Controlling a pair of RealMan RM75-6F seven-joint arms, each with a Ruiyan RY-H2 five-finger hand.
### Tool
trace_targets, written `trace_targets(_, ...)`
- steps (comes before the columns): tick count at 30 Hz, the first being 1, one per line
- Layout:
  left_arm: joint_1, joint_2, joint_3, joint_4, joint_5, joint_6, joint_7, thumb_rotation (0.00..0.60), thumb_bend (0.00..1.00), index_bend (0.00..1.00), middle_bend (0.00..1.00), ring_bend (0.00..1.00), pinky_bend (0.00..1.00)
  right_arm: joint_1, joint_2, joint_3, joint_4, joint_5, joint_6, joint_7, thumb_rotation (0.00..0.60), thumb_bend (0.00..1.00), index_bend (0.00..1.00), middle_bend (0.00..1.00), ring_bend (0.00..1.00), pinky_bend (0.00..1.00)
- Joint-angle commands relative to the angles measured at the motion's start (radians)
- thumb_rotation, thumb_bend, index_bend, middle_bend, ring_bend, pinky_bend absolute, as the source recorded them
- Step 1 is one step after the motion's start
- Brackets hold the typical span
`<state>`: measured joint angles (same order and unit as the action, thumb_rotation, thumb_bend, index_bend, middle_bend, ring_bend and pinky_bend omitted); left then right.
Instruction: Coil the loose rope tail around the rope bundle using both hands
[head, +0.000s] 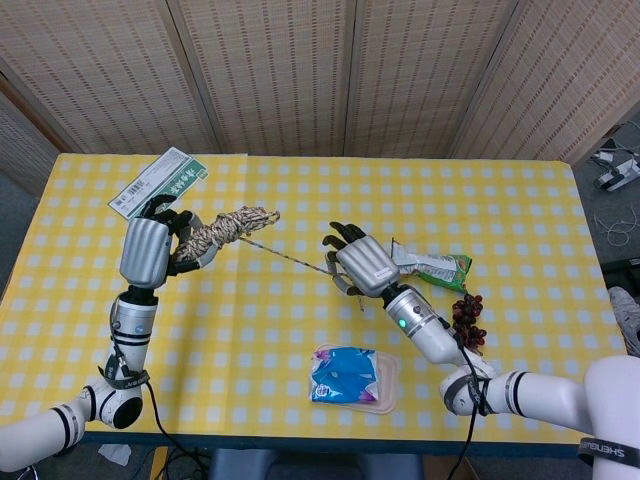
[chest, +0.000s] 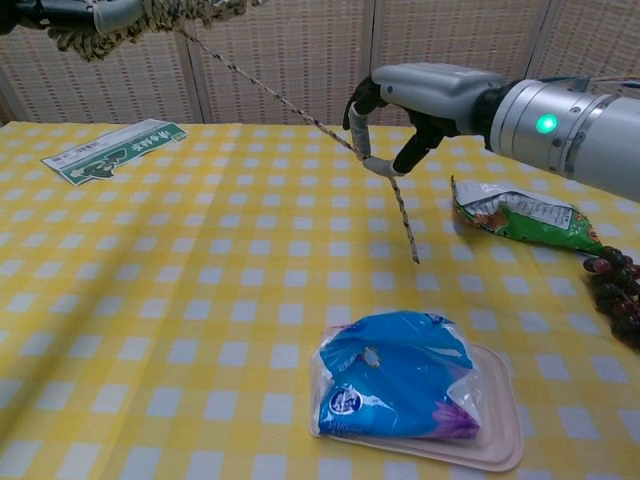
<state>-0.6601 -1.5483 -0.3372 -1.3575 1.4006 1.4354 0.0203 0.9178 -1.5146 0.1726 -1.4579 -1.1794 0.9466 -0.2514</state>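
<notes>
Two hands share one rope here, both held clear of the checked tablecloth (head: 300, 330). The left hand (head: 148, 250) has its fingers closed around the rope bundle (head: 222, 230), whose long axis runs from that hand up and toward the table's middle. From the bundle's middle the loose rope tail (head: 295, 259) stretches in a taut-looking straight line down to the right hand (head: 362, 265), which has the tail caught between curled fingers (chest: 362, 140); in the chest view a short free end hangs below that grip, its tip above the cloth.

So the tail leaves the bundle at an angle to the bundle's axis, and the two hands are well apart. Judged from this, wrapping calls for the right hand to carry the tail back toward the bundle and across its axis, since it alone holds the free line.

Exactly which fingers pinch the tail is hard to make out. The chest view cuts off most of the bundle and the left hand at the top edge, and how many turns already lie on the bundle cannot be told.
</notes>
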Motion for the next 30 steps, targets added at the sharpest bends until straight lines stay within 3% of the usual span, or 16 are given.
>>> trace_targets(1, 0.000, -0.003, 0.001, 0.003, 0.000, 0.001, 0.004, 0.363, 0.28, 0.76, 0.83, 0.64, 0.25, -0.002, -0.003, 0.003, 0.004, -0.004, -0.003, 0.005, 0.600, 0.36, 0.57, 0.24, 0.06, 0.14)
trace_targets(11, -0.004, -0.013, -0.001, 0.021, -0.010, -0.008, 0.001, 0.366, 0.28, 0.76, 0.83, 0.64, 0.25, -0.014, 0.003, 0.003, -0.005, -0.015, -0.014, 0.002, 0.600, 0.36, 0.57, 0.23, 0.06, 0.14)
trace_targets(13, -0.004, -0.014, 0.002, 0.023, 0.000, -0.001, -0.001, 0.376, 0.28, 0.76, 0.83, 0.64, 0.25, -0.016, 0.008, 0.007, -0.015, -0.007, -0.017, -0.006, 0.600, 0.35, 0.47, 0.20, 0.06, 0.14)
trace_targets(19, -0.003, -0.012, 0.012, 0.027, 0.024, 0.012, 0.000, 0.379, 0.28, 0.76, 0.83, 0.64, 0.25, -0.032, 0.033, 0.034, -0.069, 0.027, 0.011, -0.028, 0.600, 0.27, 0.03, 0.10, 0.05, 0.14)
trace_targets(30, 0.001, -0.008, 0.029, 0.032, 0.036, 0.009, 0.006, 0.384, 0.28, 0.76, 0.83, 0.64, 0.25, -0.120, 0.167, 0.017, -0.191, 0.037, 0.107, -0.094, 0.600, 0.25, 0.00, 0.06, 0.04, 0.14)
